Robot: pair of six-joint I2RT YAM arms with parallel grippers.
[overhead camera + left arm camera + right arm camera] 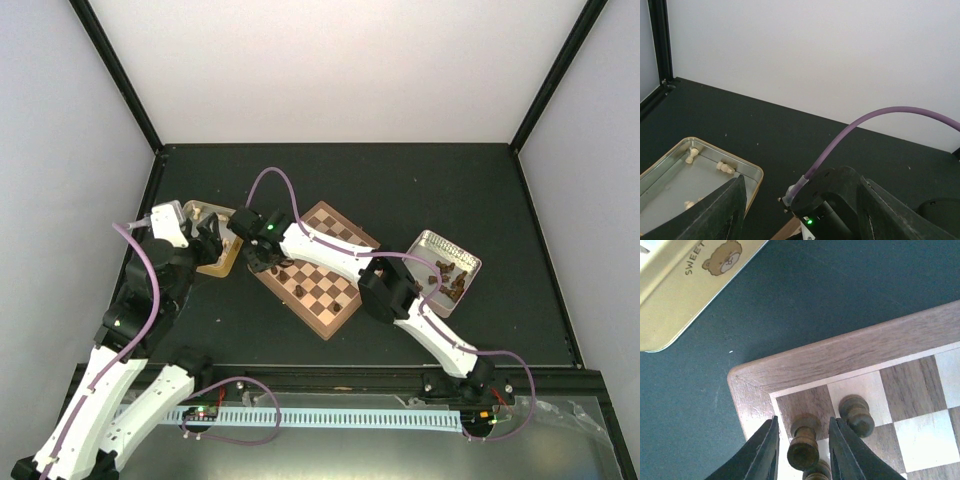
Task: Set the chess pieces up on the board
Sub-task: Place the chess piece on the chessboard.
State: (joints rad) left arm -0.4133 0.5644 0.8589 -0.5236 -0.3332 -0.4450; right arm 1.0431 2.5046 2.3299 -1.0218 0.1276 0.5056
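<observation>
Plain white walls (pixel 330 70) (black corner posts (pixel 117 75)) enclose a dark matte tabletop (pixel 440 190)

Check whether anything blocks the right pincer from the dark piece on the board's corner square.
Nothing visible does: the right pincer straddles the corner piece, with a gap on each side. A second dark piece stands just outside one finger.

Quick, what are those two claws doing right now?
Left gripper: open, empty.
Right gripper: open, jaws straddling a dark chess piece standing on the board.
</observation>
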